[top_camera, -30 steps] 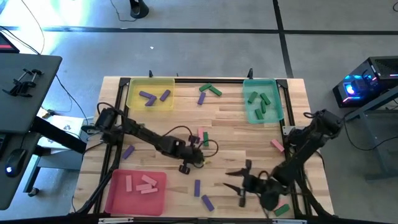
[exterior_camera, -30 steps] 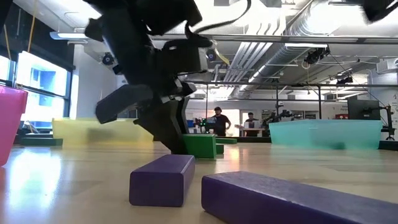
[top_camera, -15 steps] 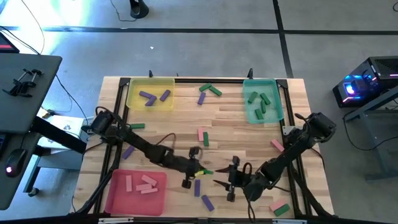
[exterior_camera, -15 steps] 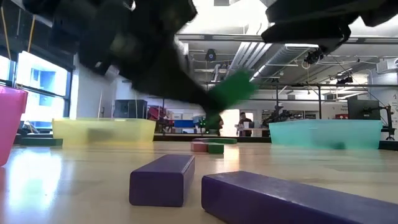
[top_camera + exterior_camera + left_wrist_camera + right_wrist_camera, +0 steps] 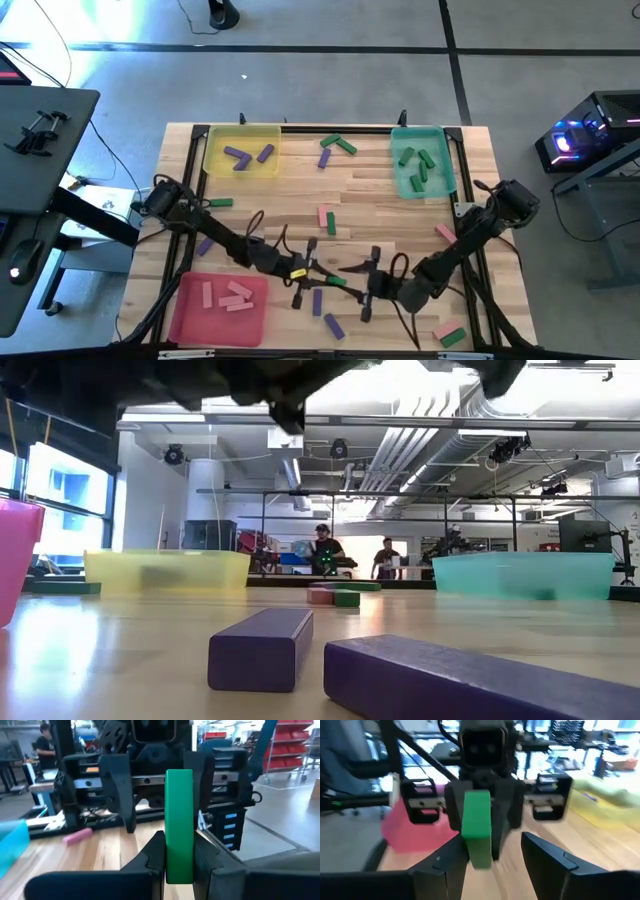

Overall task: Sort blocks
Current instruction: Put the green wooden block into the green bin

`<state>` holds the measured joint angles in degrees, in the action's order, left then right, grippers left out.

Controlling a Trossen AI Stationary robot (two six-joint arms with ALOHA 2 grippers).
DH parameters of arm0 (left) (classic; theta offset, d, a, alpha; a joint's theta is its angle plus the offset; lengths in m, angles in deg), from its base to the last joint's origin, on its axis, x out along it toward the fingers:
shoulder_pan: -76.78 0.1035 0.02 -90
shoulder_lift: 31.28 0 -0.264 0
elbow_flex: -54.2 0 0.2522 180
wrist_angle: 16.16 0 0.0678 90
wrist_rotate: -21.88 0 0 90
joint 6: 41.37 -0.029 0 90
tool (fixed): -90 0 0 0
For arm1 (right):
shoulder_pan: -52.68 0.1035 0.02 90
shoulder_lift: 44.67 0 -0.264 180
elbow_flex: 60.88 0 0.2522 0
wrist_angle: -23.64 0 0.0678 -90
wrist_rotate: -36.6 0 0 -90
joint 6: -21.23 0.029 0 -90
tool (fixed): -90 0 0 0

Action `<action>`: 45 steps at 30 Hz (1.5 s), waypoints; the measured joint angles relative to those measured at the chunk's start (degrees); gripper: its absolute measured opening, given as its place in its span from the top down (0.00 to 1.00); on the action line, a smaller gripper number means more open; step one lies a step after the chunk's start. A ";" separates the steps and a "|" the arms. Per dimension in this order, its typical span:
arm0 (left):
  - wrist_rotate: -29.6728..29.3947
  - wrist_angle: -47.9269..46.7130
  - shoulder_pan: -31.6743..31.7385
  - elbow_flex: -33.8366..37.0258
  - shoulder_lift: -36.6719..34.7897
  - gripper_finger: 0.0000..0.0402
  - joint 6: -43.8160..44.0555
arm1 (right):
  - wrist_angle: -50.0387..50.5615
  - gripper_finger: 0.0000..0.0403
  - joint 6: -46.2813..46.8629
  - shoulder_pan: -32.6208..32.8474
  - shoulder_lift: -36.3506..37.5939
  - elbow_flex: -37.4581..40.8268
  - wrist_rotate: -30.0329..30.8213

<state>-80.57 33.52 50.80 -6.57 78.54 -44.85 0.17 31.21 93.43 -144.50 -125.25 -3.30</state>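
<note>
Blocks lie scattered over the wooden surface (image 5: 400, 215), and one green block (image 5: 179, 825) sits clamped upright between the closed fingers of the left pincer (image 5: 179, 851), its lower part pinched, its upper part standing free. Seen from above, that pincer (image 5: 303, 272) hovers over the near middle of the surface, and the green block (image 5: 336, 281) points toward the right pincer (image 5: 365, 285), which faces it just beside. The right pincer's fingers (image 5: 547, 857) stand apart on either side of the block without touching it, so it holds nothing.

Nearest the front edge, two purple blocks (image 5: 262, 648) lie under the two arms, one just in front of the other (image 5: 333, 325). A pink and a green block (image 5: 447, 333) lie together at the near right corner. The red tray (image 5: 188, 318) at the near left holds four pink blocks (image 5: 233, 296).

Farther out, a pink block (image 5: 323, 215) and a green one (image 5: 331, 226) lie touching at mid-surface; another pink block (image 5: 446, 233) lies by the right edge, a purple one (image 5: 206, 243) and a small green one (image 5: 221, 202) toward the left.

At the far side, the yellow tray (image 5: 215, 160) holds three purple blocks (image 5: 238, 156), the teal tray (image 5: 442, 170) holds several green blocks (image 5: 421, 166), and between the trays lie two green blocks (image 5: 339, 144) and one purple (image 5: 324, 158).
</note>
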 joint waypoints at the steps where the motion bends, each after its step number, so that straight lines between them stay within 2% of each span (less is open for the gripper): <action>1: -0.02 -0.08 -0.20 -0.39 0.00 0.92 -0.42 | -1.28 0.57 -0.98 -0.29 0.00 -0.02 -1.31; 4: -0.21 -0.09 -0.77 -1.37 0.00 0.92 -1.30 | -4.48 0.58 -2.87 -0.90 0.00 0.00 -3.59; 7: -0.54 0.11 -0.88 -1.63 0.00 0.91 -1.61 | -5.57 0.63 -4.10 -0.98 -0.02 0.00 -3.71; 12: -3.04 -0.18 -0.94 -1.61 0.00 0.88 -1.27 | -6.10 0.82 -4.44 -0.87 0.00 -0.01 -3.64; 15: -4.71 -0.30 -0.72 -1.63 -0.05 0.83 0.91 | -7.30 0.92 -6.00 -0.87 -0.02 0.02 -2.91; 20: -5.31 -4.31 0.06 -1.59 0.00 0.69 3.02 | -12.18 0.92 -11.15 -0.23 1.24 0.00 1.02; 24: -5.97 -8.89 0.57 -1.59 0.00 0.60 7.90 | -11.99 0.91 -15.93 1.17 5.62 0.00 5.48; 30: -6.03 -12.58 0.33 -1.59 0.00 0.55 10.79 | -9.95 0.92 -25.30 2.46 15.51 0.00 13.12; 34: -6.03 -12.72 0.09 -1.59 0.00 0.55 10.83 | 3.53 0.92 -23.68 0.36 24.92 -0.02 19.31; 36: -6.03 -12.70 0.09 -1.59 0.00 0.55 10.87 | 14.38 0.92 -18.63 -1.58 30.49 -0.02 21.84; 38: -6.05 -12.71 0.09 -1.59 0.00 0.55 10.87 | 27.01 0.92 -10.46 -4.52 36.09 -0.02 21.86; 40: -6.03 -12.70 0.09 -1.59 0.00 0.55 10.87 | 40.85 0.92 0.15 -8.91 41.49 -0.07 17.66; 45: -6.06 -12.68 0.09 -1.59 0.00 0.55 10.87 | 73.87 0.92 27.26 -27.57 50.13 -0.07 -2.75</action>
<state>-86.62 20.84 50.89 -8.15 78.54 -33.97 74.04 58.47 65.85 -94.38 -125.31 -6.05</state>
